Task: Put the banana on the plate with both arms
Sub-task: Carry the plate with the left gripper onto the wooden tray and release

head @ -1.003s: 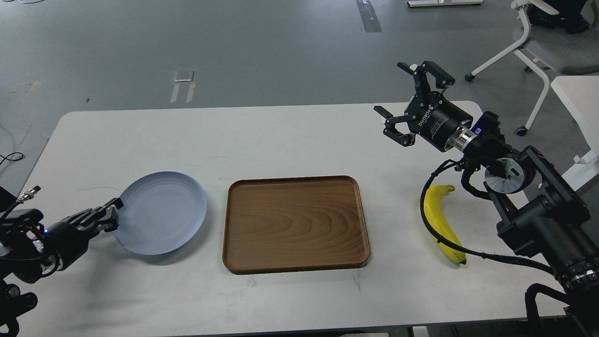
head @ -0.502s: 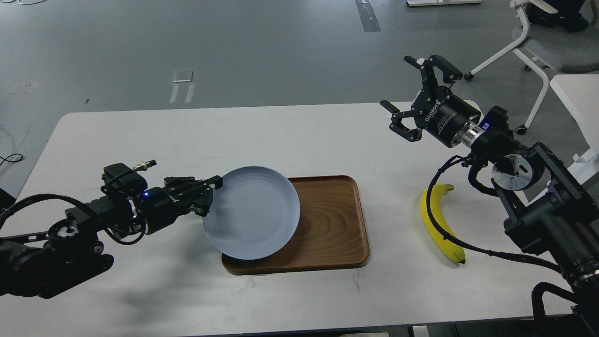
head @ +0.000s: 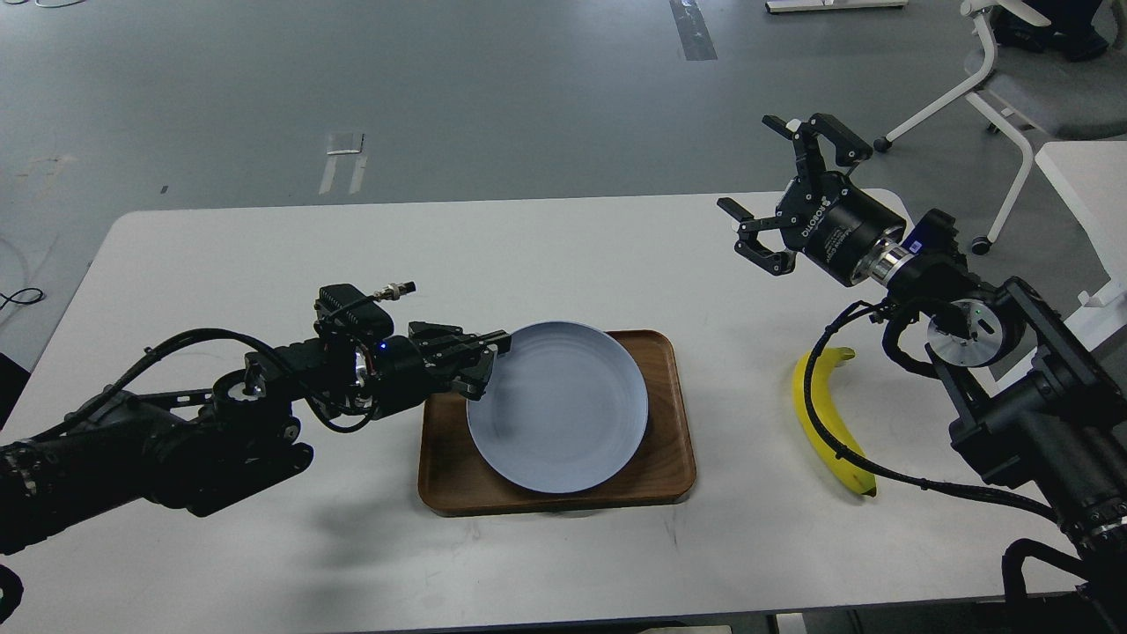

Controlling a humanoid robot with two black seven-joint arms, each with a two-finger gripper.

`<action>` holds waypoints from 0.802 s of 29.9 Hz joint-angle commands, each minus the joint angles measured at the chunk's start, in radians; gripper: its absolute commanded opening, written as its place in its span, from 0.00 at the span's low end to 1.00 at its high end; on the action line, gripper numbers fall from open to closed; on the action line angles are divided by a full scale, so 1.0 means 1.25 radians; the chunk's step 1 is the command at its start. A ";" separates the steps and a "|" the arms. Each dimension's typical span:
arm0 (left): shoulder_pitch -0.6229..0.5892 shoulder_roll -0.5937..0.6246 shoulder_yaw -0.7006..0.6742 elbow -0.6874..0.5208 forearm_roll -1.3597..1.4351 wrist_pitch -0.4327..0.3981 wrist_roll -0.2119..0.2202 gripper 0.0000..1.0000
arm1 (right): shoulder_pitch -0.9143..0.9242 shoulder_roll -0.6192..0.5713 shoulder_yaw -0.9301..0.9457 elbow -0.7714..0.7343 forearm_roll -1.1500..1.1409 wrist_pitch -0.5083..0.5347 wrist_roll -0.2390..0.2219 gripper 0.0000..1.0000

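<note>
The pale blue-grey plate [head: 557,405] is over the middle of the brown wooden tray [head: 673,458]; I cannot tell whether it rests on the tray or hangs just above it. My left gripper [head: 486,363] is shut on the plate's left rim. The yellow banana [head: 826,421] lies on the white table to the right of the tray, partly crossed by a black cable. My right gripper [head: 779,189] is open and empty, raised above the table's far right part, up and left of the banana.
The white table [head: 264,255] reaches its far edge near the right gripper. A white office chair [head: 1004,79] and the corner of another white table [head: 1087,189] stand at the back right on the grey floor.
My left gripper has carried the plate from the table's left side rightwards over the tray. My right gripper has drifted slightly right and stayed open. The banana has not moved.
</note>
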 commanded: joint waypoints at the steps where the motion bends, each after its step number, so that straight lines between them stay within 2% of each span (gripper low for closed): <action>1: 0.006 -0.010 0.007 0.022 -0.003 0.000 0.000 0.00 | 0.000 -0.001 0.000 0.000 0.000 0.000 0.000 1.00; 7: 0.006 -0.073 0.007 0.092 -0.013 0.003 0.000 0.00 | 0.000 0.000 0.000 -0.001 0.000 0.000 0.000 1.00; 13: 0.007 -0.074 0.006 0.087 -0.014 0.005 -0.002 0.01 | 0.000 -0.001 0.000 -0.001 0.000 0.000 0.000 1.00; 15: 0.007 -0.076 0.006 0.087 -0.015 0.005 -0.001 0.25 | 0.000 -0.001 0.000 -0.001 0.000 0.000 0.000 1.00; 17: 0.007 -0.076 0.006 0.087 -0.015 0.005 -0.001 0.35 | 0.000 -0.001 0.001 -0.001 0.000 0.000 0.000 1.00; 19: 0.007 -0.074 0.005 0.085 -0.018 0.005 -0.001 0.50 | 0.000 -0.001 0.001 -0.001 0.000 0.000 0.000 1.00; 20: 0.007 -0.073 0.005 0.084 -0.021 0.005 -0.002 0.66 | 0.000 -0.003 0.001 -0.001 0.000 0.000 0.000 1.00; 21: 0.007 -0.072 0.005 0.084 -0.032 0.005 0.000 0.77 | -0.002 -0.003 0.001 -0.001 0.000 0.000 0.000 1.00; 23: 0.006 -0.072 0.002 0.084 -0.052 0.005 -0.001 0.86 | -0.003 -0.003 0.002 -0.001 0.000 0.000 0.000 1.00; 24: 0.006 -0.069 -0.005 0.083 -0.087 0.007 -0.007 0.98 | -0.003 -0.003 0.002 -0.001 0.000 0.000 0.000 1.00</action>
